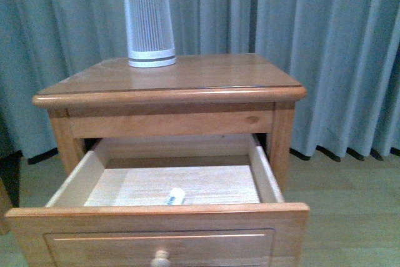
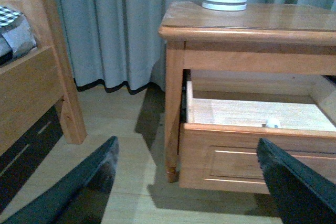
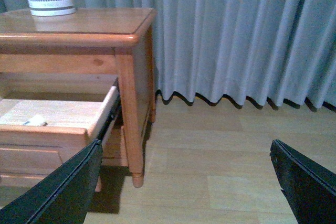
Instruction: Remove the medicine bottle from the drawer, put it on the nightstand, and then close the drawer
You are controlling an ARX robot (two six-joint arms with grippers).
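You are at the pick-up step. The upper drawer (image 1: 72, 182) of the small orange-brown wooden nightstand (image 1: 212, 73) stands pulled out, and nothing is in hand yet. The tiny white plastic medicine bottle (image 1: 174, 197) lies on its side on the pale raw-wood drawer floor, close behind the panelled front and roughly midway across the nightstand.

Your left gripper (image 2: 187, 142) hangs low, off the nightstand's left front corner, with its dark fingers spread wide and empty. Your right gripper (image 3: 185, 148) hangs off the right front corner, equally spread, holding nothing.

The next move, as I judge it, is to bring one gripper over the front panel and down into the drawer, then close across the bottle's short body. It is a smooth cylinder on bare wood, so it may roll at a nudge.

The nightstand's top is glossy and varnished with rounded edges. A white ribbed cone-shaped device (image 1: 149, 26) occupies its back left, leaving bare surface ahead of it.
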